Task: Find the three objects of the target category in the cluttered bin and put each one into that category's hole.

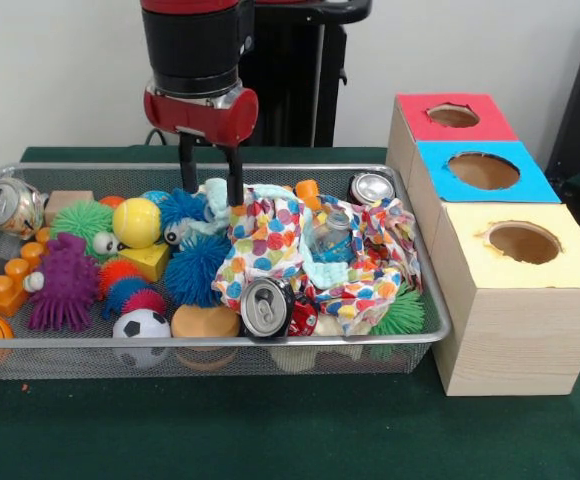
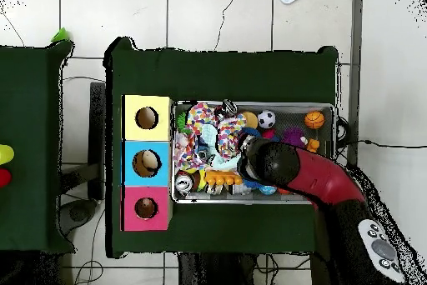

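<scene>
A: Where do the jaws (image 1: 211, 186) sit?

B: In the upper middle of the front view, hanging from the red and black arm (image 1: 198, 60). The 2 dark fingers (image 1: 187, 165) stand apart, released, with nothing between them. Their tips reach down to the far side of the bin (image 1: 432, 318), just left of the polka-dot cloth (image 1: 270, 240) and beside a blue spiky ball (image 1: 182, 206).

A: And the plush animals?

B: None can be picked out for certain in the front view. In the overhead view something yellow-orange (image 2: 216, 179) lies at the lower edge of the bin, left of the arm, but what it is cannot be told.

A: The hole?

B: The red-surround hole (image 1: 453, 115) is at the upper right of the front view, on the farthest of 3 wooden boxes standing in a row on the green desk (image 1: 270, 430). The blue hole (image 1: 483, 170) comes next, then the yellow hole (image 1: 523, 242).

A: Other clutter?

B: A crushed can (image 1: 267, 306) lies at the bin's lower middle, a soccer ball (image 1: 141, 325) to its left, and a purple spiky toy (image 1: 66, 282) further left.
</scene>
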You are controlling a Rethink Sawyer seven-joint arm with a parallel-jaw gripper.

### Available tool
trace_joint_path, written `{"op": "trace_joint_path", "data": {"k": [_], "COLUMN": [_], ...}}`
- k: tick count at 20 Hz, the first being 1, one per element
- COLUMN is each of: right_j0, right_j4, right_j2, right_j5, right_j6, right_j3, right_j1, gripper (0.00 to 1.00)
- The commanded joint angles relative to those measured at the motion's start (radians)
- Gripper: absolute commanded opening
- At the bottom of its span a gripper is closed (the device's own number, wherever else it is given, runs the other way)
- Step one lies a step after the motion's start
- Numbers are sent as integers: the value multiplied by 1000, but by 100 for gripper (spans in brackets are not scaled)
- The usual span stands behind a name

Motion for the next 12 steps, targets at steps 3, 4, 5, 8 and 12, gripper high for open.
{"op": "trace_joint_path", "data": {"k": [3, 4, 5, 8, 12], "right_j0": [-2, 7, 10, 20, 49], "right_j4": [43, 50, 56, 73, 95], "right_j2": [87, 86, 88, 87, 67], "right_j5": [39, 43, 45, 50, 56], "right_j6": [60, 71, 77, 98, 132], "right_j3": [-63, -78, -76, -63, -72], "right_j1": [59, 73, 72, 61, 64], "gripper": [100, 100, 100, 100, 100]}}
